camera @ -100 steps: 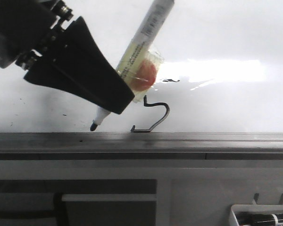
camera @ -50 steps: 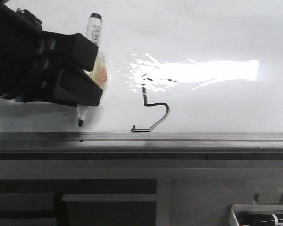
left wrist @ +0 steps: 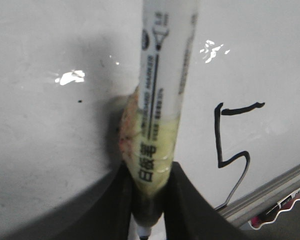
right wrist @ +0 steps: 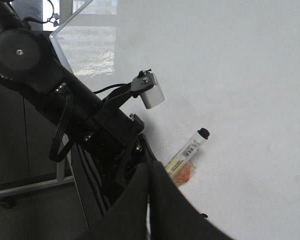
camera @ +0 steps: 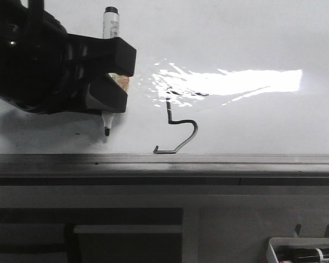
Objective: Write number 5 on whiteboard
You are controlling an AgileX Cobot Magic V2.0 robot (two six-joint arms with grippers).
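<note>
Glossy whiteboard [camera: 252, 44], grey rail [camera: 208, 160] at its edge. Number 5 [left wrist: 233, 140]: complete, beside rail. Marker [left wrist: 157, 115]: light, rigid, slick-barrelled; left pincer [left wrist: 151, 200] clamped on its padded lower barrel, tip lifted. Right pincer: shut, empty.

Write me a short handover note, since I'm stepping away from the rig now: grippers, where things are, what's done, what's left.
Left gripper: shut on the marker, tip just off the whiteboard, left of the number 5.
Right gripper: shut, empty; its camera looks down on the left arm and marker.
Done: the 5 looks complete, with upright stroke, hook, tail and top bar.
Left: probably only putting the marker away.
</note>
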